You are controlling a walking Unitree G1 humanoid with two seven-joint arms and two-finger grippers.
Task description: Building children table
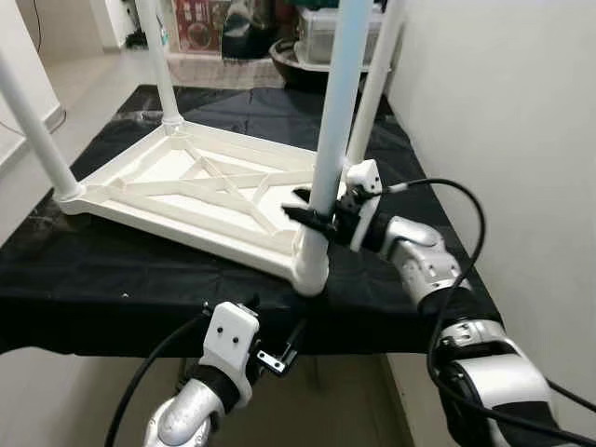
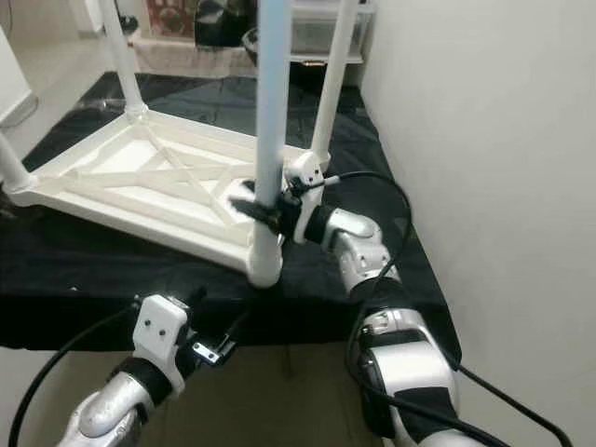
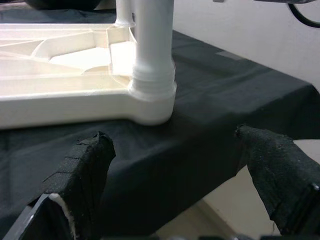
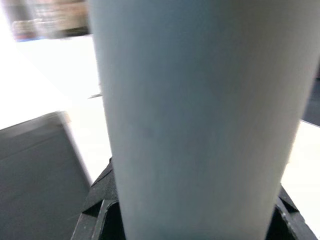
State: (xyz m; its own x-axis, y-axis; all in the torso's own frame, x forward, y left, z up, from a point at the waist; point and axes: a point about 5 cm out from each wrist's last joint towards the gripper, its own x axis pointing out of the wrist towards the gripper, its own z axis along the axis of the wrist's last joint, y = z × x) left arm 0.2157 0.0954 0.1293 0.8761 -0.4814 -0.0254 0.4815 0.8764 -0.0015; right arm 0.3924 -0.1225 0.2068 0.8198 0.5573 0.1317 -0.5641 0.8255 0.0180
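Observation:
A white plastic children's table top (image 1: 186, 186) lies upside down on a black cloth (image 1: 112, 270). Legs stand up from its corners. My right gripper (image 1: 317, 216) is shut on the near-right leg (image 1: 335, 112), a little above its socket (image 3: 152, 90). In the right wrist view that leg (image 4: 200, 120) stands between the black fingers. My left gripper (image 1: 279, 354) hangs open at the cloth's front edge, just in front of that corner. Its two black fingers (image 3: 90, 165) stand wide apart with nothing between them.
Three more white legs rise at the far left (image 1: 163, 65), near left (image 1: 37, 130) and far right (image 1: 377, 74). A white wall (image 1: 503, 112) runs close along the right side. Boxes and clutter (image 1: 326, 37) stand behind the table. Pale floor (image 1: 84, 74) lies at the left.

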